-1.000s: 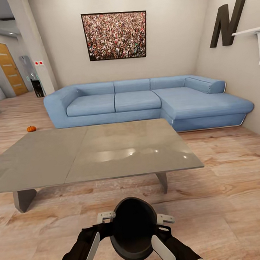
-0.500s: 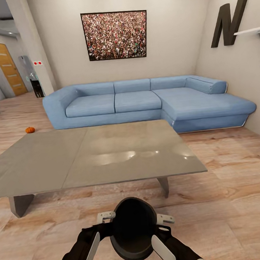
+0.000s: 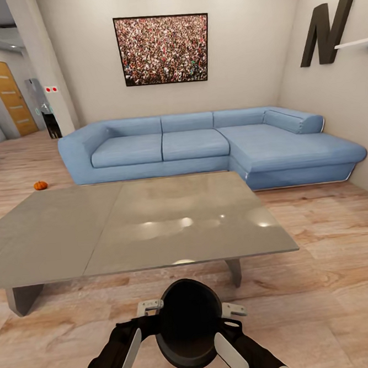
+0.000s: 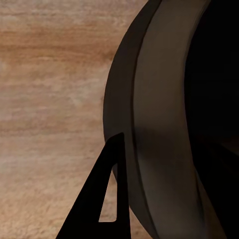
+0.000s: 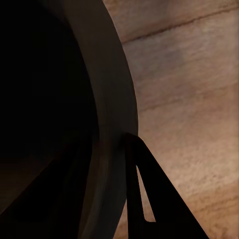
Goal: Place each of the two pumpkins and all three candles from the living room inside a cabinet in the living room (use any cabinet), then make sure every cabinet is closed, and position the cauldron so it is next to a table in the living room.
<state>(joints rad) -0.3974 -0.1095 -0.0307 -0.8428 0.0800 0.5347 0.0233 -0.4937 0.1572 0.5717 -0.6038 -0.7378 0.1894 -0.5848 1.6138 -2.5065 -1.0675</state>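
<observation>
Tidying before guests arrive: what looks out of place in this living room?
A small orange pumpkin lies alone on the wood floor, beyond the grey table and left of the blue sofa. Nothing looks spilled or damaged.

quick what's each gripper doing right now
Left gripper: shut on the cauldron rim.
Right gripper: shut on the cauldron rim, opposite side.

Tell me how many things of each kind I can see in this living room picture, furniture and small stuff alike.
Pumpkin, orange, on the floor: 1
Cauldron, dark, held between both arms: 1
Grey table: 1
Blue corner sofa: 1
Framed crowd picture on the wall: 1
Big letter N on the wall: 1
Wooden door in the hallway: 1
Total: 7
</observation>
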